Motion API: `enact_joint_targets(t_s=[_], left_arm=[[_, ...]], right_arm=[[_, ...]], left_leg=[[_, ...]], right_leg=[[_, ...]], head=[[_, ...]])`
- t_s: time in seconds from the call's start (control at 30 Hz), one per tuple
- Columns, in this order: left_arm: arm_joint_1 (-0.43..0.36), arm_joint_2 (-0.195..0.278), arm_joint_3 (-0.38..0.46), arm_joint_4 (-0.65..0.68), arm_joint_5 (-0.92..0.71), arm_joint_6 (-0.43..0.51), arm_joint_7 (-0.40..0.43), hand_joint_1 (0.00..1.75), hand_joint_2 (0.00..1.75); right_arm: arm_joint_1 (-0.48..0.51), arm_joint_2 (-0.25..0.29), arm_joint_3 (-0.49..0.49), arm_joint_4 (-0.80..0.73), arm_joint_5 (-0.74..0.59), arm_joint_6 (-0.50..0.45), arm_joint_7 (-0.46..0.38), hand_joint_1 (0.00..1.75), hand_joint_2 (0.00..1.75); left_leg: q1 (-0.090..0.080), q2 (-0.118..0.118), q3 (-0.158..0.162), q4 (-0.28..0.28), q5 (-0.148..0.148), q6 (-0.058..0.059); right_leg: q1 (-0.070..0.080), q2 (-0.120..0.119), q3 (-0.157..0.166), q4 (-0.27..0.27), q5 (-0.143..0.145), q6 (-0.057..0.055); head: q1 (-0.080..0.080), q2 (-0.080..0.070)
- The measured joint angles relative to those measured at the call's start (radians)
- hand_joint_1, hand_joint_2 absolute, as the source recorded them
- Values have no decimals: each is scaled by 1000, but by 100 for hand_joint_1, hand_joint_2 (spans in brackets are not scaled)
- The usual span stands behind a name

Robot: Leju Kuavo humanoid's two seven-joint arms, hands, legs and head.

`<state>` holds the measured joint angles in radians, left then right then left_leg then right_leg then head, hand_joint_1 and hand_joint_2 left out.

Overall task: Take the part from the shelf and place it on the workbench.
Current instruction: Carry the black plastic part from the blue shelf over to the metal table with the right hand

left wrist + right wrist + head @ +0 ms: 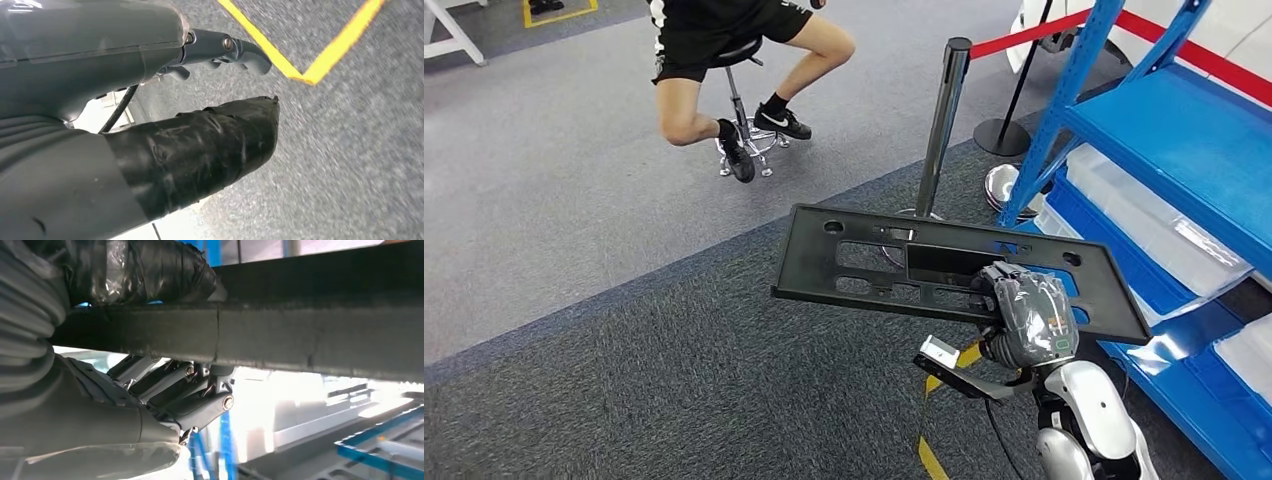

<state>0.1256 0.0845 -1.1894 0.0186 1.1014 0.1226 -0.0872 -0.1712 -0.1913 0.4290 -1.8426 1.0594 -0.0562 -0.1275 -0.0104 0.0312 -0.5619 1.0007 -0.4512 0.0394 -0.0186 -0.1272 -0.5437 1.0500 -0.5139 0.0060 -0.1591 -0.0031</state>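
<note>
One black panel (944, 265) is clamped flat in my right hand (1029, 318), just beside the blue shelf (1184, 140); left hand (150, 125) hangs over carpet, fingers apart, holding nothing.

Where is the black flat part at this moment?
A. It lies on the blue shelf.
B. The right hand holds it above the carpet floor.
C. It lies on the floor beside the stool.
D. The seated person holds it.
B: in the head view the right hand grips the near edge of the black part, which hangs over the carpet, clear of the blue shelf.
</note>
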Motion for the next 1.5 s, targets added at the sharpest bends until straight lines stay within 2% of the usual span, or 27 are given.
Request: enact_joint_targets(t_s=[0.03,0.1,0.17,0.2,0.27,0.3,0.33,0.4,0.47,0.5,0.6,0.67,0.7,0.73,0.8,0.87,0.9,0.97,1.0,1.07,1.13,1.17,1.23,1.3,1.37,1.43,1.5], left_arm=[[1,0,-2,0,-1,-1,-3,0,0],[0,-1,-5,0,-2,0,-14,0,0],[1,-1,-5,0,-5,2,-28,0,0],[3,-1,-5,0,-6,3,-35,0,0],[7,-3,-5,0,-9,3,-42,0,0],[8,-4,-5,0,-9,3,-43,0,0],[9,-4,-6,0,-9,3,-45,0,0],[11,-4,-6,0,-9,4,-46,0,0],[16,-5,-6,0,-4,5,-43,0,0],[20,-6,-5,0,-1,5,-39,0,0],[24,-11,-4,0,4,6,-20,0,0],[23,-15,-3,0,7,10,-14,0,0],[23,-18,-2,0,9,12,-13,0,0],[24,-20,-1,0,10,15,-13,0,0],[26,-23,2,0,12,20,-14,0,0],[26,-26,4,0,15,28,-14,0,0],[26,-28,6,0,17,32,-15,0,0],[28,-31,9,0,18,39,-18,0,0],[30,-33,11,0,18,41,-19,0,0],[32,-38,14,0,18,45,-22,0,0],[30,-40,16,0,18,49,-24,0,0],[29,-41,17,0,18,50,-25,0,0],[28,-43,18,0,18,51,-26,0,0],[28,-46,18,0,18,52,-27,0,0],[27,-48,19,0,18,53,-28,0,0],[27,-51,20,0,18,56,-29,0,0],[32,-54,20,0,18,57,-26,0,0]], right_arm=[[-3,0,2,2,0,0,0,175,175],[-8,0,4,6,0,-1,0,175,175],[-6,0,5,9,0,-2,0,175,175],[-3,0,6,11,0,-2,0,175,175],[-2,-1,7,13,0,-3,0,175,175],[-2,-1,7,14,0,-4,0,175,175],[-3,-1,8,14,0,-4,0,175,175],[-2,-2,9,14,1,-5,-1,175,175],[-2,-1,10,14,3,-5,-1,175,175],[-3,-2,11,14,5,-6,-1,175,175],[-3,-2,11,12,9,-9,-1,175,175],[1,-2,11,10,10,-12,-2,175,175],[4,-2,11,10,10,-13,-2,175,175],[6,-2,11,10,10,-14,-2,175,175],[8,-2,11,7,10,-16,-3,175,175],[8,-2,11,4,10,-18,-3,175,175],[8,-2,11,4,11,-19,-3,175,175],[7,-2,12,3,15,-19,-4,175,175],[7,-2,12,3,17,-19,-3,175,175],[5,-2,12,1,18,-20,-3,175,175],[6,-2,13,-2,19,-20,-3,175,175],[8,-2,13,-2,19,-20,-3,175,175],[11,-2,13,-2,20,-19,-3,175,175],[12,-2,13,-2,20,-20,-3,175,175],[12,-3,13,-2,20,-20,-3,175,175],[15,-5,13,-5,20,-21,-4,175,175],[22,-12,9,-15,13,-25,-8,175,175]], left_leg=[[3,-10,6,-15,11,5],[5,-28,9,-29,24,11],[5,-51,-1,-22,27,13],[5,-66,-7,-15,26,13],[6,-95,-18,3,23,10],[7,-109,-25,15,20,6],[7,-122,-34,29,16,1],[8,-142,-54,46,14,-11],[12,-158,-65,47,18,-22],[11,-147,-68,51,16,-27],[13,-63,-120,161,-49,-43],[21,-41,-176,278,-100,-53],[25,-38,-186,302,-103,-56],[28,-35,-178,290,-88,-58],[30,-11,-111,169,-31,-57],[23,17,-54,63,1,-48],[19,22,-45,42,3,-41],[12,3,-47,37,5,-26],[13,-7,-44,29,8,-18],[16,-27,-32,11,17,-2],[15,-45,-27,5,20,9],[12,-57,-27,6,19,12],[7,-87,-27,12,16,15],[5,-118,-25,22,10,15],[3,-145,-31,36,3,9],[6,-167,-41,43,2,0],[7,-180,-46,43,4,-10]], right_leg=[[0,27,-7,18,-16,4],[-3,96,-53,115,-72,6],[-4,122,-108,228,-114,9],[-4,125,-119,247,-109,11],[-7,134,-88,176,-49,13],[-10,155,-58,115,-22,13],[-12,177,-36,62,-4,12],[-12,203,-21,20,0,8],[-10,182,-22,16,5,-1],[-11,171,-20,11,8,-7],[-14,131,-14,0,15,-20],[-13,102,-15,0,14,-21],[-13,87,-15,0,12,-20],[-13,73,-14,0,11,-18],[-14,49,-9,0,7,-12],[-12,29,-3,-2,3,-2],[-11,21,0,-5,2,4],[-11,6,8,-14,3,19],[-12,9,11,-15,0,26],[-15,55,-4,29,-35,31],[-14,111,-65,155,-98,29],[-12,122,-100,222,-120,28],[-9,128,-133,264,-105,25],[-7,145,-97,161,-26,17],[-7,189,-52,46,22,8],[-5,207,-37,9,21,5],[-7,181,-26,-4,23,-1]], head=[[0,0],[0,0],[0,0],[0,0],[0,0],[0,0],[0,0],[0,0],[0,0],[-1,0],[-2,0],[-2,0],[-2,0],[-2,0],[-2,0],[-2,0],[-2,0],[-2,0],[-2,0],[-2,0],[-1,0],[-1,0],[-1,0],[-1,0],[-1,0],[-2,0],[-1,0]])
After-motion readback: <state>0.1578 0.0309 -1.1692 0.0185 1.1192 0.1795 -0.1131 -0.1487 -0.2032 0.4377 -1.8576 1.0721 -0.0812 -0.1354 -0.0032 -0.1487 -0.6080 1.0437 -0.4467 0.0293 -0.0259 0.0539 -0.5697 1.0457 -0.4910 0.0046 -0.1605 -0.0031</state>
